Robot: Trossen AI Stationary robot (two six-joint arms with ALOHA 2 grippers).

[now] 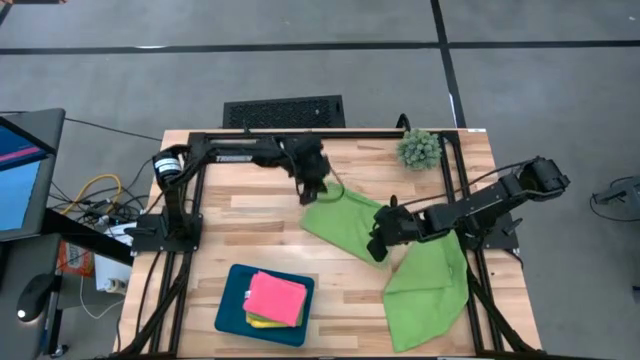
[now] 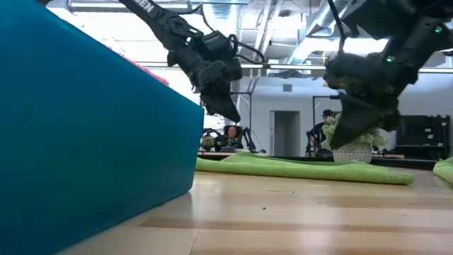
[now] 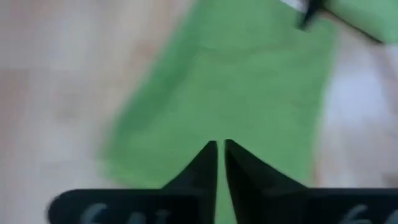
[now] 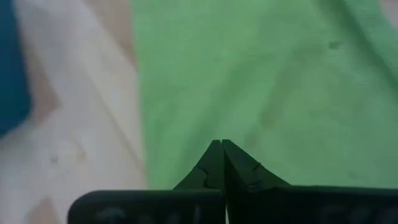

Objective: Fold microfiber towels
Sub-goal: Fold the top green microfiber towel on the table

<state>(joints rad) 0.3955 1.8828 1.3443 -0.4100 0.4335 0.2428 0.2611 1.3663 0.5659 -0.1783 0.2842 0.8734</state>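
Green towel [image 1: 345, 222] flat, both grippers — left [image 1: 313, 190], right [image 1: 379, 247] — closed, empty

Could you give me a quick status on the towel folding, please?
Left tool shut, above green towel far corner. Right tool shut, above its near edge. Second green towel lies unfolded at right. Nothing in the way.

Two lime towels [image 1: 345, 225] [image 1: 428, 290] lying flat mid-table & at right; pink towel [image 1: 277, 297] sitting folded atop yellow one [image 1: 262, 322].
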